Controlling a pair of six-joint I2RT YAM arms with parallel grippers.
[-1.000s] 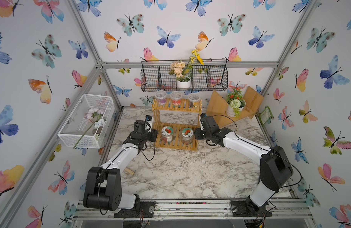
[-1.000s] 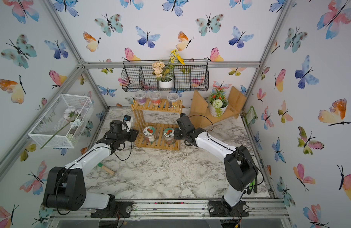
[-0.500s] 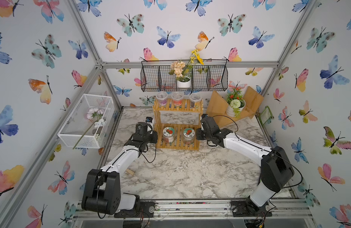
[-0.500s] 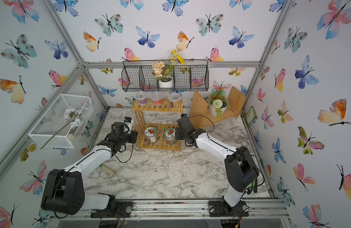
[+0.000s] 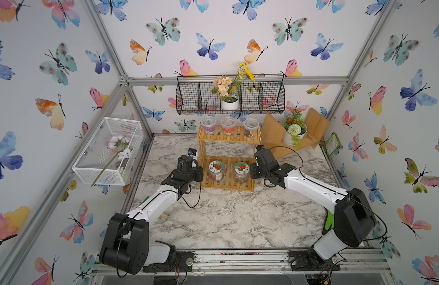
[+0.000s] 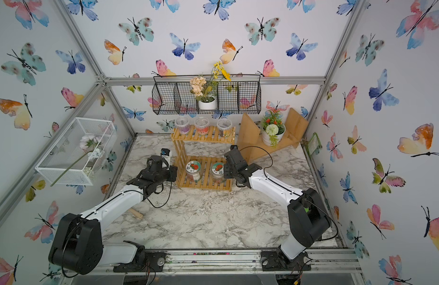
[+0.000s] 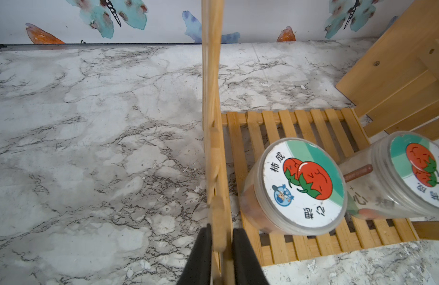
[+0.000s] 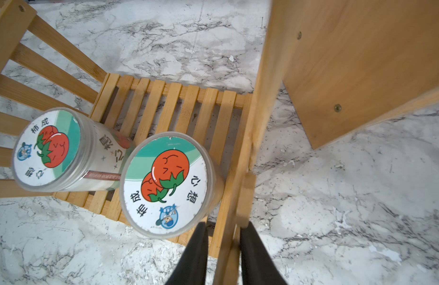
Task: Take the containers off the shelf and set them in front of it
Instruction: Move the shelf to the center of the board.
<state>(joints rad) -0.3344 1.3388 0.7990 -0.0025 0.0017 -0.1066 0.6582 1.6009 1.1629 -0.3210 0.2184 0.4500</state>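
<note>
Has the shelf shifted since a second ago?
Yes. The shelf has slid sideways toward the board stand, judged against the fixed wire basket above it. The left gripper and right gripper are clamped on its side posts.

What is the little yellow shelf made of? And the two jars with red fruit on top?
The shelf looks like bamboo or pale wood, smoothly finished: grain lines show on its slats. The jars seem clear, slightly cloudy plastic: their contents show through the walls.
</note>
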